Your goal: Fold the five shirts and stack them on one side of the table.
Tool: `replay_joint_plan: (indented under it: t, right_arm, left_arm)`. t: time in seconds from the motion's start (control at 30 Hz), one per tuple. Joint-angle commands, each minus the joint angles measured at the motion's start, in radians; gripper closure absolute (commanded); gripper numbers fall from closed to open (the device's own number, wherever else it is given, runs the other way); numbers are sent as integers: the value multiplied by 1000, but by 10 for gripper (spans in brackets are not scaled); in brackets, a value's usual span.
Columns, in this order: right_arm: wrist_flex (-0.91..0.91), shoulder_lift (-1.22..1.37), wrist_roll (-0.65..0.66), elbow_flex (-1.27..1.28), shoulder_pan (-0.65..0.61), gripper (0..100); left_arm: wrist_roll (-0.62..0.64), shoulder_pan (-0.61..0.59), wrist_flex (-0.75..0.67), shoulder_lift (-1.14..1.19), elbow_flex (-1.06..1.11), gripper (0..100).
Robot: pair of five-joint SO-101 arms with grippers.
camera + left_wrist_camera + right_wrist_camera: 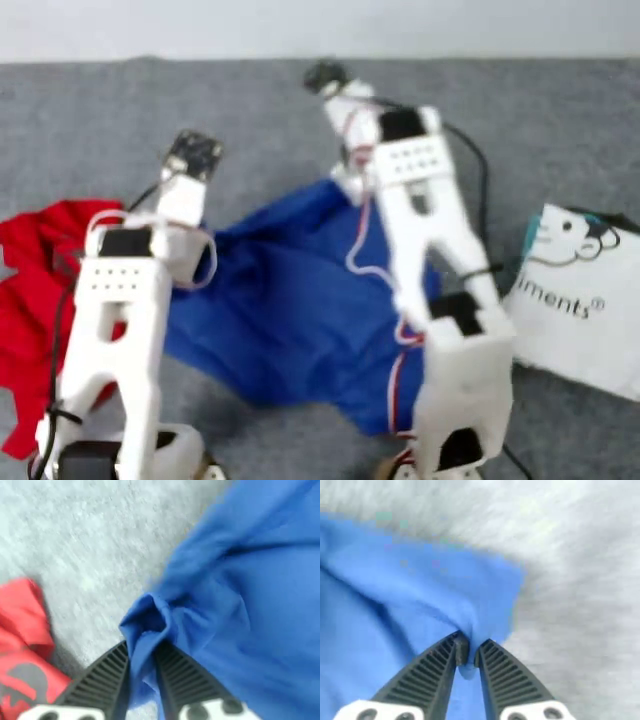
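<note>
your left pincer [142, 650] and right pincer [468, 651] each clench a thin pinch of the blue shirt [290, 300] spread mid-way across the worktop [560, 130], so an uneven pull could slip a corner free or snag the red shirt [40, 250] beside it.

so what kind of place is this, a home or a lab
Probably a robot test bench, not a home: a grey-covered table, the left gripper and right gripper both pinching a blue shirt, a red shirt and a white shirt lying beside it.
</note>
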Motion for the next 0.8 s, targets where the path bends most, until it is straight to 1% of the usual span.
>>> replay_joint_plan:
  t: [0.0, 0.17, 0.37, 0.53, 0.77]
  right_arm:
    - [-91, -131, 46, -52, 71, 988]
    - [-248, -166, 60, -52, 151, 988]
    - [-403, -197, 63, -52, 217, 988]
    - [-490, -182, 71, -52, 260, 988]
    - [-613, -170, 135, -52, 300, 988]
  left_arm:
    - [-6, -2, -107, -2, -65, 995]
    - [-8, -2, -288, 0, -73, 995]
    - [-11, -3, -416, 28, -79, 995]
    - [-11, -15, -407, 192, -228, 995]
    - [-11, -21, -261, 450, -587, 995]
